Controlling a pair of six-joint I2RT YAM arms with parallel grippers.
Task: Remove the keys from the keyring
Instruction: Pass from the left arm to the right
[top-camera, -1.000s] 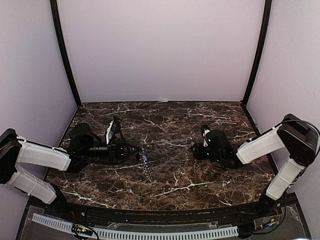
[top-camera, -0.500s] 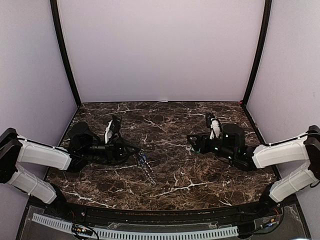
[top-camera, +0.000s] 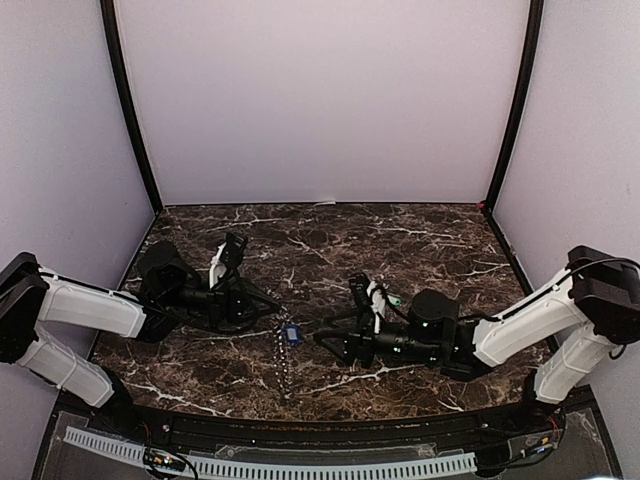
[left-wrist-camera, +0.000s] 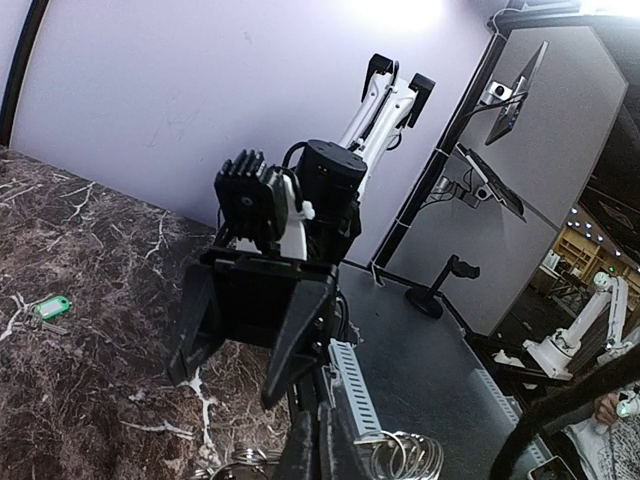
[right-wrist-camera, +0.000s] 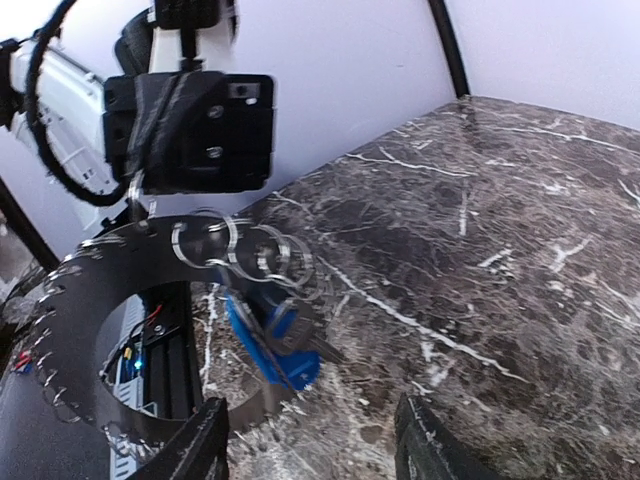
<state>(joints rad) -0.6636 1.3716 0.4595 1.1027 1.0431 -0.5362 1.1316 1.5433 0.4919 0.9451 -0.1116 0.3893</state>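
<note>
1. Since a second ago the right pincer (right-wrist-camera: 310, 425) has swept in from well to the right of the keyring (right-wrist-camera: 110, 265) to just in front of it. The keyring itself has barely shifted.
2. Left of the keyring, the left pincer (left-wrist-camera: 318, 450) is clenched on the ring's rim. It holds the ring on edge and, it seems, lifted off the worktop (right-wrist-camera: 480, 250).
3. The keyring's flat face looks toward the right pincer. Seen from the left wrist it is edge-on, its plane running straight away from the left pincer.
4. From the keyring's right rim hangs a cluster of split rings (right-wrist-camera: 255, 250), and below them the blue key (right-wrist-camera: 275, 350). Its long axis slants downward from the keyring, plastic head low, with a sliver of grey metal showing at its right.
5. Right of the keyring, the right pincer is released, its fingers spread wide and bracketing the space just short of the blue key, not touching it.
6. Farther right of the keyring, the green key (left-wrist-camera: 50, 306) lies alone on the worktop, apparently already off.
7. The step in hand looks like the reach for the blue key. The next move calls for closing on the plastic head and then working it round its split ring while the left pincer holds firm.
</note>
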